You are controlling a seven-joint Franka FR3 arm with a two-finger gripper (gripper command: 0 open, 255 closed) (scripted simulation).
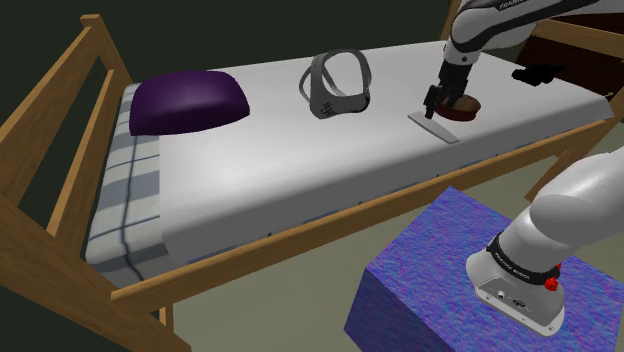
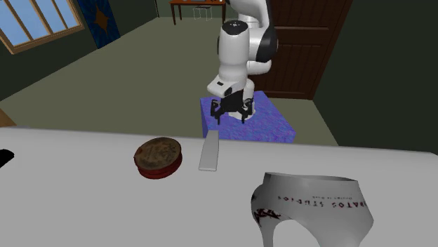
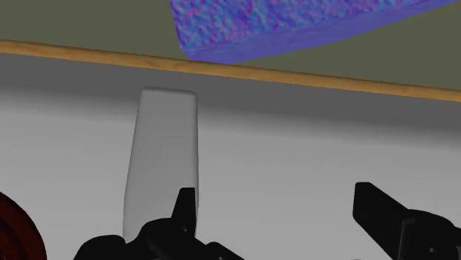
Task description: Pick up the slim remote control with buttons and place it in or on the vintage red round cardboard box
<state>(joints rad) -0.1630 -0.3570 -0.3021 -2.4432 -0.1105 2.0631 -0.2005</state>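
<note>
The gripper [image 3: 275,196] hangs low over the white sheet [image 3: 310,140], fingers [image 3: 185,210] spread wide and nothing between them. The slim grey remote [image 3: 162,151] lies flat on that sheet, off to one side of the gap, with one finger over its edge rather than straddling it. Just beside the remote sits the round red box [image 2: 159,156], and the wooden rail [image 3: 295,75] runs past its far end. The call here looks like alignment: shift sideways until the remote's narrow width sits between the fingers, then drop straight and close across the long edges, clear of the box.
</note>
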